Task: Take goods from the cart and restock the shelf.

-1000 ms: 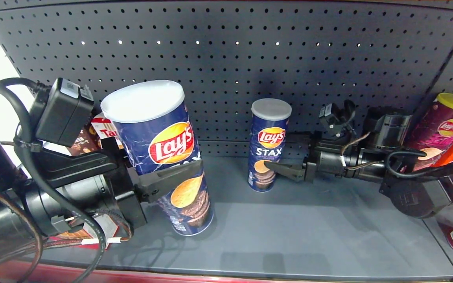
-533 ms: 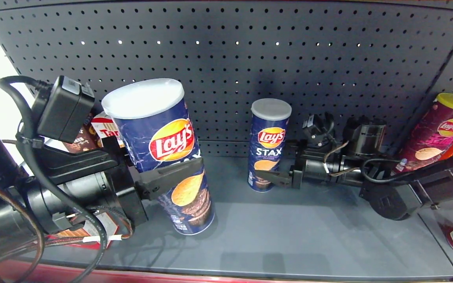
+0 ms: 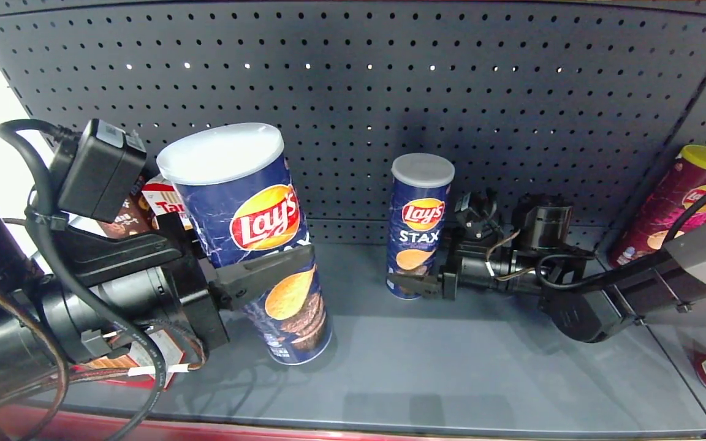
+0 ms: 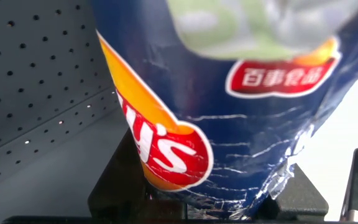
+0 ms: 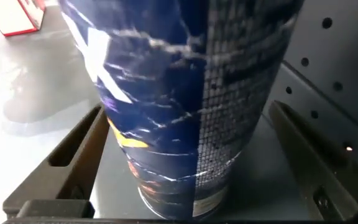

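The left gripper [image 3: 261, 260] has its jaws clamped across the middle of the front blue can [image 3: 249, 226], which leans with its lid tipped toward the robot's left. The base is low over the front part of the shelf [image 3: 482, 361], but whether it touches cannot be told. Over on the other side, the right gripper [image 3: 409, 280] sits low around the rear blue can [image 3: 420, 214]. That can stands upright close to the pegboard back panel [image 3: 451, 92]. The right wrist view shows a gap on each side of it, so those jaws are open and grip nothing.

The step in hand looks like closing the right gripper on the rear can. Seating the front can should go best if the left arm rights it first, then lowers it flat onto the shelf before the jaws part. Letting go while it leans risks a topple. A spot beside the rear can, not against it, would keep the row tidy with the label facing out.

The right arm's exit also needs care. It should draw straight out along its own line, so neither jaw clips the rear can. The purple can [image 3: 678, 202] stands off to the robot's right, close by that arm.
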`<state>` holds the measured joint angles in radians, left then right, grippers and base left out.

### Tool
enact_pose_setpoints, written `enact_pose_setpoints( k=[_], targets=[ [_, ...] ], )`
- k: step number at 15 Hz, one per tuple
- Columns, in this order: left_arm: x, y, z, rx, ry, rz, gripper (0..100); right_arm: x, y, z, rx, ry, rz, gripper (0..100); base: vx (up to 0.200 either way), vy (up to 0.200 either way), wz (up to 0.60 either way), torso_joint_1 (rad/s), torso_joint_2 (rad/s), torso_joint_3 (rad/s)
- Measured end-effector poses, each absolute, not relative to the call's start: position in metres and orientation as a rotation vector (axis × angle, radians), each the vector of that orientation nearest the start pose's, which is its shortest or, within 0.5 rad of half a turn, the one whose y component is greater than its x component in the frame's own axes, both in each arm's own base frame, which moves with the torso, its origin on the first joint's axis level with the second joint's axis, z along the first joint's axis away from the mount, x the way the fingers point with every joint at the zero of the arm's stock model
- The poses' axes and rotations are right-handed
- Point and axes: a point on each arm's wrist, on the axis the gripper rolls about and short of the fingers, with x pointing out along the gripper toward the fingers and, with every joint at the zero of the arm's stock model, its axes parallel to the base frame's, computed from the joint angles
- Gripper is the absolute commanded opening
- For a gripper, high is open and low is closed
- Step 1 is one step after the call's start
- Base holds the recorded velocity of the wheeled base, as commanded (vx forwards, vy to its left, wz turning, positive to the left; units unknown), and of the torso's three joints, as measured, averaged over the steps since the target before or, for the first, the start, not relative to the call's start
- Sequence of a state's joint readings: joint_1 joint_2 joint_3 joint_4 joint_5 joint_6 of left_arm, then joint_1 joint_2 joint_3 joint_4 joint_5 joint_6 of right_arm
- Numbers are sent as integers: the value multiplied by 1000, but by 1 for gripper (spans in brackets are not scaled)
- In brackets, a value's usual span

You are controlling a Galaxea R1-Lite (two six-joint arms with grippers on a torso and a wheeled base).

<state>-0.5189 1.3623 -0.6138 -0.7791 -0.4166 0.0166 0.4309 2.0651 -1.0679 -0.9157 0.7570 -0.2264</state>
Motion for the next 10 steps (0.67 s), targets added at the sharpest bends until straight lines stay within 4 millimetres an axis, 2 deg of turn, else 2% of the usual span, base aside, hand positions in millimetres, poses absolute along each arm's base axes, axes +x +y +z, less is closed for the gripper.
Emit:
enact_pose_setpoints(
  k=[1, 10],
  targets=[
    [185, -116, 233, 14, -39, -935, 0, 354, 180, 150, -185, -51, 1199, 0, 0, 0, 0, 0, 0, 0],
    [184, -115, 232, 14, -37, -934, 0, 349, 185, 151, -184, -51, 1220, 0, 0, 0, 0, 0, 0, 0]
  ],
)
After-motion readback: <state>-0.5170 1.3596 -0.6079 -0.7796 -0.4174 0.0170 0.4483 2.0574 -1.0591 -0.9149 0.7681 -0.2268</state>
